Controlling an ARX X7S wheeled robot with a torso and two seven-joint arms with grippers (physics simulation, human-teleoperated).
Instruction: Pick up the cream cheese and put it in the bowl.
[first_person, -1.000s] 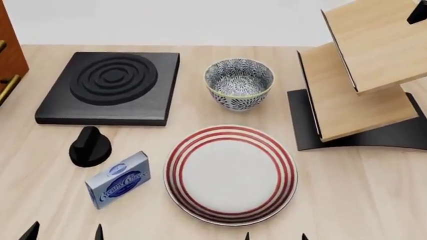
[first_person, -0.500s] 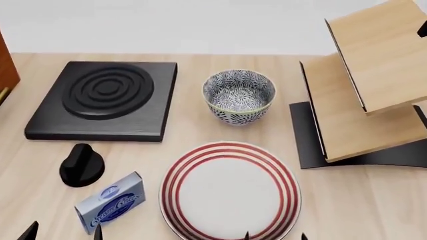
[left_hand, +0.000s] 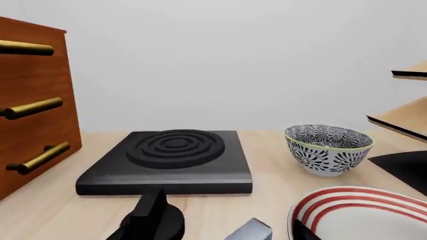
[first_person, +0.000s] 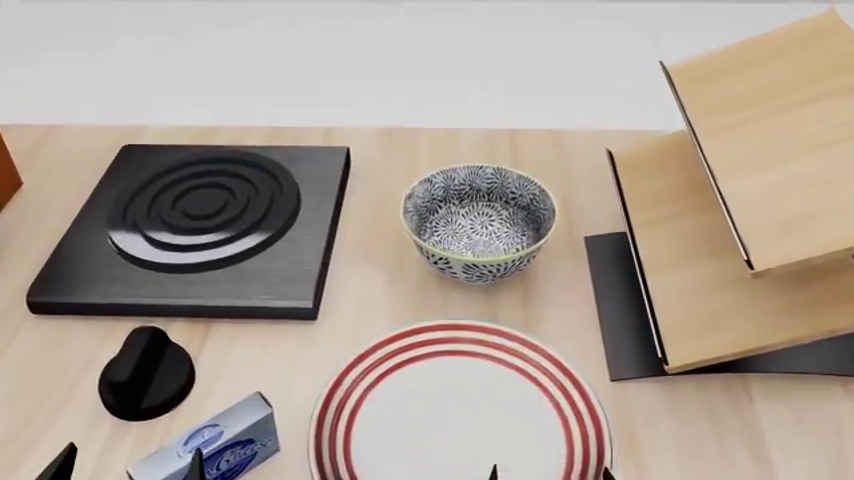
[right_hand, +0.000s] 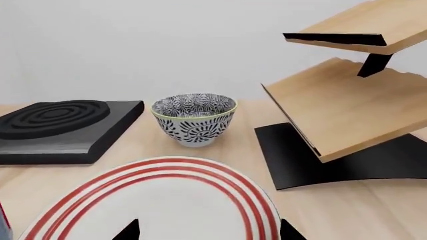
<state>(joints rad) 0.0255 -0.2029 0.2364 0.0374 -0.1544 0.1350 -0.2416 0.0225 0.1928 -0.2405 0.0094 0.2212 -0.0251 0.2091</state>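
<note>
Both my grippers are hanging spread and empty (only tips showing); the cream cheese (first_person: 207, 447) is lying untouched, the bowl (first_person: 479, 222) sitting empty, everything left.

1. Bowl (first_person: 479, 222) stands centre rear on the surface (first_person: 374, 330); plate (first_person: 461, 410) lies before it.
2. Burner block (first_person: 194, 228) lies rear left; knob (first_person: 146, 373) before it.
3. Cream cheese (first_person: 214, 448) lies front left, beside the plate.
4. Shelf rack (first_person: 734, 210) stands right.
</note>
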